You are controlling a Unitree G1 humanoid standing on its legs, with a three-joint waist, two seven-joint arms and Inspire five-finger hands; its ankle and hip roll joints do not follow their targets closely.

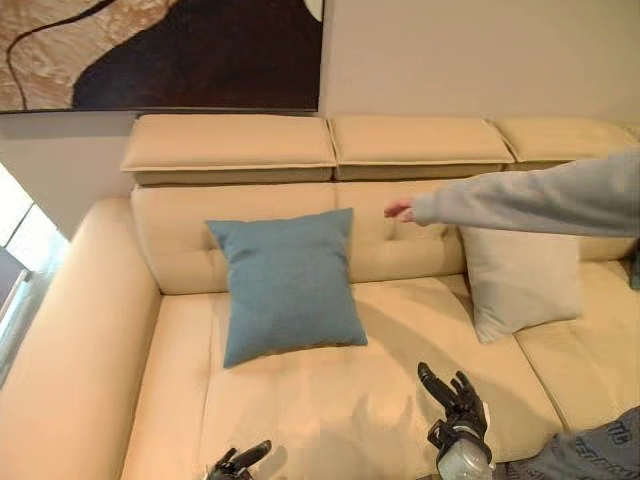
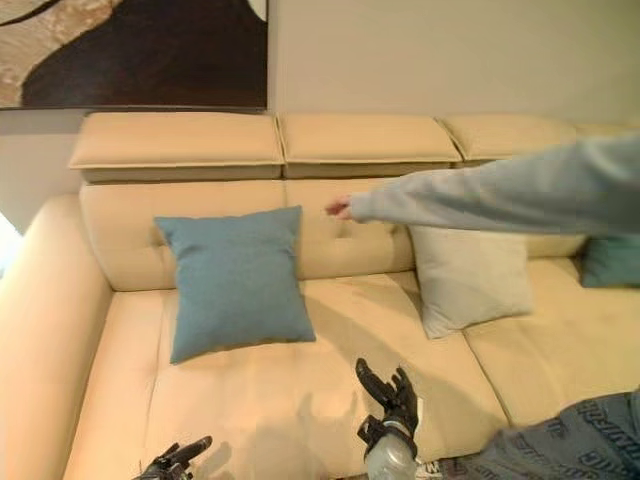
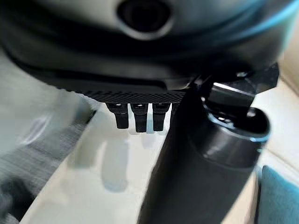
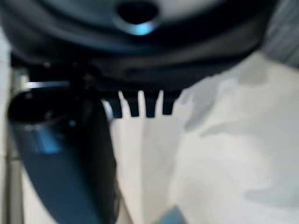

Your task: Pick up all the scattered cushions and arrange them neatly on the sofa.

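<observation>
**Both hands empty over the seat, cushions already up on the sofa**

Nearest the camera, the left hand (image 1: pixel 238 462) sits at 7 o'clock and the right hand (image 1: pixel 456 403) at 5 o'clock, both low over the sofa (image 1: pixel 90 330) seat. Each holds nothing: the right hand's fingers (image 4: pixel 140 105) are straight and slightly spread, and the left hand's fingers (image 3: pixel 135 116) also look relaxed and apart.

Up at 11 o'clock the blue cushion (image 1: pixel 288 285) leans upright against the backrest, well apart from either hand. At 3 o'clock the cream cushion (image 1: pixel 520 278) leans tilted on the next seat. A person's arm (image 1: pixel 530 200) reaches across above it, and a teal cushion (image 2: pixel 610 260) peeks beyond.

To straighten the cream cushion well, I judge the right hand should wait for that arm to clear, then square it by its edges
</observation>
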